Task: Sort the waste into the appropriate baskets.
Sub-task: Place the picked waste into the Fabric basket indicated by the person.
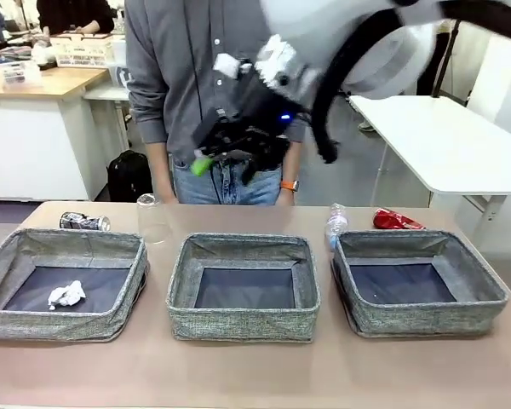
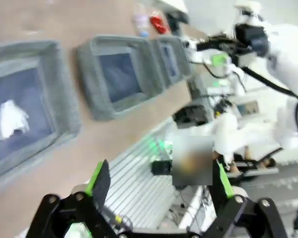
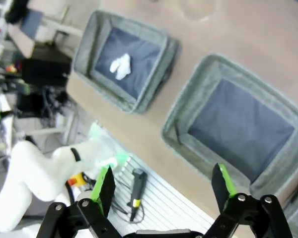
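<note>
Three grey baskets stand in a row on the table (image 1: 238, 375), close to its near edge. They are the left basket (image 1: 60, 324), the middle basket (image 1: 243, 322) and the right basket (image 1: 426, 317), set side by side but apart. The crumpled white tissue (image 1: 66, 295) lies on the dark bottom of the left basket, near its middle.

The rest of the waste is on the table behind the baskets. The dark drink can (image 1: 84, 222) lies on its side behind the left basket. Just to its right is the clear plastic cup (image 1: 152, 220), which looks to stand mouth-down, though it is too clear to be sure. The clear water bottle (image 1: 335, 225) stands behind the gap between the middle and right baskets. The crushed red can (image 1: 397, 221) lies behind the right basket.

The left gripper (image 2: 161, 181) is off the table's near edge, its jaws spread wide with nothing between them. The right gripper (image 1: 227, 166) hangs high over the middle basket with its jaws also spread and holding nothing.

A person (image 1: 187, 68) stands at the far side.
</note>
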You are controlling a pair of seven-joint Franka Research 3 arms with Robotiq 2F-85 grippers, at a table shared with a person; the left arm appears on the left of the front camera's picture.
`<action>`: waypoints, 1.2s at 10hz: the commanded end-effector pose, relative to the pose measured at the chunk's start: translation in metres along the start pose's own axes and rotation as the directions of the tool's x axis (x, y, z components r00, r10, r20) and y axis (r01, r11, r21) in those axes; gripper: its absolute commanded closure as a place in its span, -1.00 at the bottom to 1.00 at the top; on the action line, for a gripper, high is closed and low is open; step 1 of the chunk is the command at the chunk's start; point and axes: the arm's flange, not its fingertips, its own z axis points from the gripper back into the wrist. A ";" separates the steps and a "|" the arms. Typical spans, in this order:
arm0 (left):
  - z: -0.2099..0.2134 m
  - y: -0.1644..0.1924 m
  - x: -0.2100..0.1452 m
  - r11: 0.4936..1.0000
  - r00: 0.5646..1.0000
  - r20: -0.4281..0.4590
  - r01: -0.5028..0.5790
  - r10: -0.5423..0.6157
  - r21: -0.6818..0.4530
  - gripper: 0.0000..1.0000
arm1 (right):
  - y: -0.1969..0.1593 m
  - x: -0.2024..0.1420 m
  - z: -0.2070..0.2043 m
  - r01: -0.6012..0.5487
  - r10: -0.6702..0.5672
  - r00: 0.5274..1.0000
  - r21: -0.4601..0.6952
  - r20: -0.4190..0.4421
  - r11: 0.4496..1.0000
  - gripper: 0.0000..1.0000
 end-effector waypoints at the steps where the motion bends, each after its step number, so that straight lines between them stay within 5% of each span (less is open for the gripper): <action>1: -0.040 0.015 0.043 0.989 0.998 -0.021 0.058 -0.061 -0.139 -1.00 | -0.052 -0.040 0.031 0.095 -0.104 0.994 0.175 0.040 0.980 -1.00; 3: -0.084 0.026 0.048 0.949 0.999 0.016 0.042 -0.039 -0.311 -1.00 | -0.111 -0.084 0.062 0.243 -0.295 0.952 0.378 0.085 0.893 -1.00; 5: -0.110 0.034 0.045 0.902 0.999 0.046 0.022 -0.003 -0.431 -1.00 | -0.161 -0.119 0.078 0.247 -0.381 0.919 0.601 0.104 0.760 -1.00; 7: -0.107 0.034 0.043 0.890 0.992 0.128 0.070 -0.013 -0.450 -1.00 | -0.198 -0.147 0.076 0.335 -0.524 0.848 0.679 0.084 0.653 -1.00; 8: -0.099 0.035 0.046 0.907 0.990 0.140 0.041 0.020 -0.418 -1.00 | -0.203 -0.153 0.070 0.327 -0.526 0.842 0.665 0.117 0.672 -1.00; 9: -0.087 0.045 0.046 0.951 0.996 0.086 -0.007 0.036 -0.309 -1.00 | -0.192 -0.140 0.042 0.317 -0.411 0.912 0.612 0.014 0.725 -1.00; 10: -0.100 0.042 0.058 0.898 0.994 0.110 0.030 0.020 -0.439 -1.00 | -0.208 -0.151 0.081 0.362 -0.532 0.844 0.660 0.068 0.659 -1.00; 12: -0.100 0.042 0.058 0.898 0.994 0.110 0.030 0.020 -0.439 -1.00 | -0.208 -0.151 0.081 0.362 -0.532 0.844 0.660 0.068 0.659 -1.00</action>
